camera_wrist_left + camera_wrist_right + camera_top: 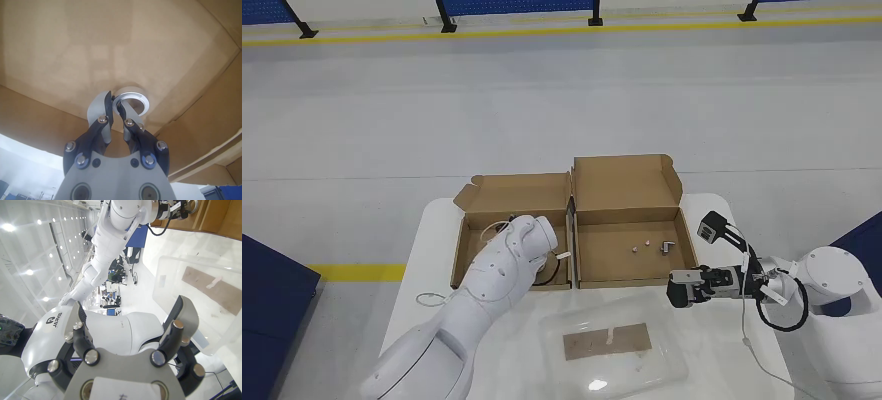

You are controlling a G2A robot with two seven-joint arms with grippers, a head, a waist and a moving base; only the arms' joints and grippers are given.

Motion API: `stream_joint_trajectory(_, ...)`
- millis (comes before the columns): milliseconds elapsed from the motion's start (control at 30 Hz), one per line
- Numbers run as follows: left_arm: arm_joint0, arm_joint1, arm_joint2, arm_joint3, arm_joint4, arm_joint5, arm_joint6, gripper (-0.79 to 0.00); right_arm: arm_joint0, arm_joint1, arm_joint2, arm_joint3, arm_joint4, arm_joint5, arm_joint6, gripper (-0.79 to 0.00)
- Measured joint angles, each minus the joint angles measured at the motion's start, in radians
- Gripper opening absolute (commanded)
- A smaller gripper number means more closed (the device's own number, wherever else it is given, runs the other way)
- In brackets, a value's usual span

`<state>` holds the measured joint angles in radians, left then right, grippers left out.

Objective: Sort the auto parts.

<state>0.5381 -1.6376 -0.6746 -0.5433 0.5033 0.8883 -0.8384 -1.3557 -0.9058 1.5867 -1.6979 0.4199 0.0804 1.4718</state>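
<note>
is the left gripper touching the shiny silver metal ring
Touching. The left wrist view shows the left gripper pinching the silver metal ring by its rim, one finger inside, one outside.

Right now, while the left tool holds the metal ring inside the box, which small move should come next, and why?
Probably open the left tool and let go. It is shut on the rim of the metal ring, one finger through the hole, and the ring seems to lie almost on the floor of the cardboard box.

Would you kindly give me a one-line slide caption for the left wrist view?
Left gripper shut on the rim of a silver ring, pinched through its hole, inside a cardboard box.
</note>
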Motion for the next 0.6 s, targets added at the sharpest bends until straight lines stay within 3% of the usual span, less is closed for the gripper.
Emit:
stream_joint_trajectory(100, -0.005, -0.009, -0.002, 0.022, -0.009, -0.006, 0.009, -0.757, 0.0, 0.0, 0.0, 0.0, 0.0, 0.0, 0.0, 0.0)
stream_joint_trajectory(167, -0.009, -0.013, -0.003, 0.033, -0.014, -0.008, 0.014, -0.665, 0.0, 0.0, 0.0, 0.0, 0.0, 0.0, 0.0, 0.0)
stream_joint_trajectory(300, -0.019, -0.022, -0.006, 0.054, -0.021, -0.017, 0.023, -0.366, 0.0, 0.0, 0.0, 0.0, 0.0, 0.0, 0.0, 0.0)
stream_joint_trajectory(367, -0.024, -0.025, -0.007, 0.06, -0.021, -0.02, 0.026, -0.046, 0.0, 0.0, 0.0, 0.0, 0.0, 0.0, 0.0, 0.0)
stream_joint_trajectory(400, -0.028, -0.026, -0.009, 0.062, -0.021, -0.02, 0.028, 0.0, 0.0, 0.0, 0.0, 0.0, 0.0, 0.0, 0.0, 0.0)
stream_joint_trajectory(600, -0.052, -0.023, -0.032, 0.042, -0.024, 0.004, 0.044, 0.0, 0.0, 0.0, 0.0, 0.0, 0.0, 0.0, 0.0, 0.0)
